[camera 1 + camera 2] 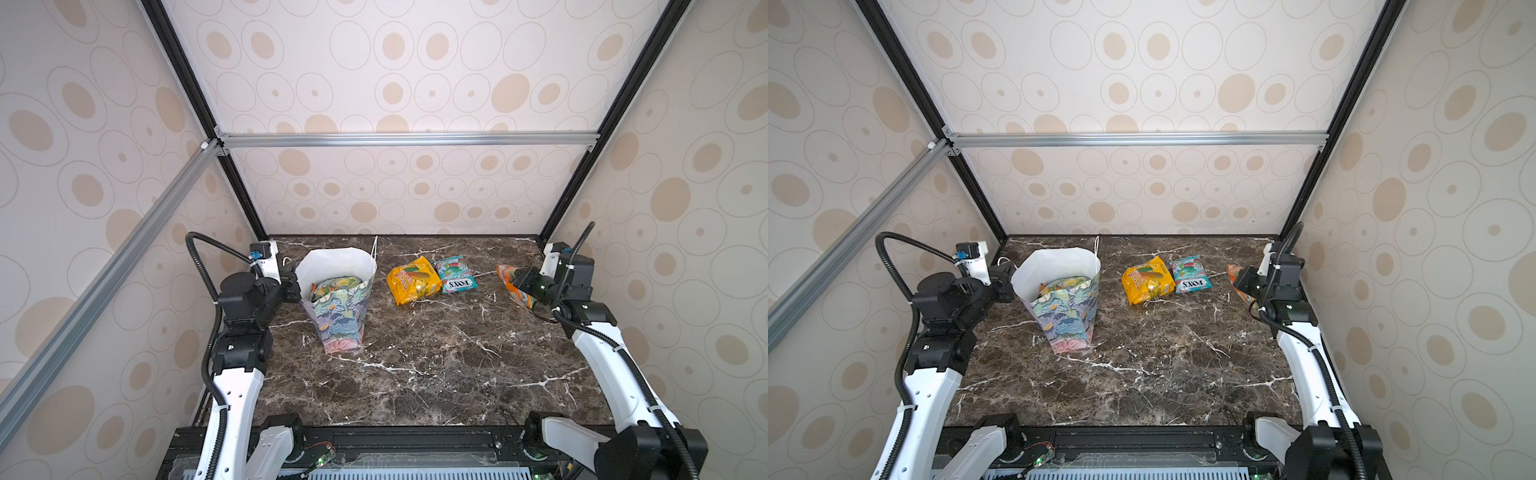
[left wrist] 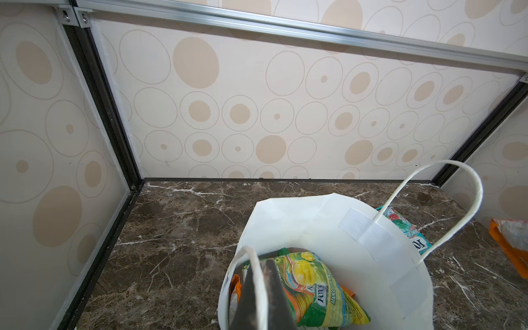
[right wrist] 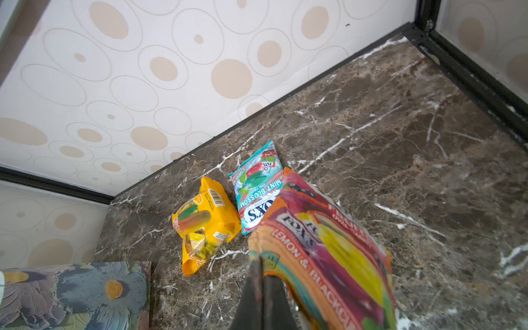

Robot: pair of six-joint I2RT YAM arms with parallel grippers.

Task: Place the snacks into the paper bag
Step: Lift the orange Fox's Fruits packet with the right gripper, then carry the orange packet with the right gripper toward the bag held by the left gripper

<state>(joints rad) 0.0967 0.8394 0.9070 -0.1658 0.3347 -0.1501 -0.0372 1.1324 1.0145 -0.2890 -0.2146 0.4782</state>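
Left fingers point(image 2: 274, 285) clamp the paper bag point(image 1: 340, 316)'s cord handle point(image 2: 257, 285) near the counter point(image 1: 436, 374)'s far-left corner. Right fingers point(image 3: 251, 291) pinch the orange Fox's packet point(image 3: 328, 257) by the right edge.

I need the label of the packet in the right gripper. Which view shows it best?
The right wrist view: the orange packet fills the foreground, lettering readable, pinched by the right gripper. Both top views show only a sliver behind that gripper; the left wrist view catches one corner.
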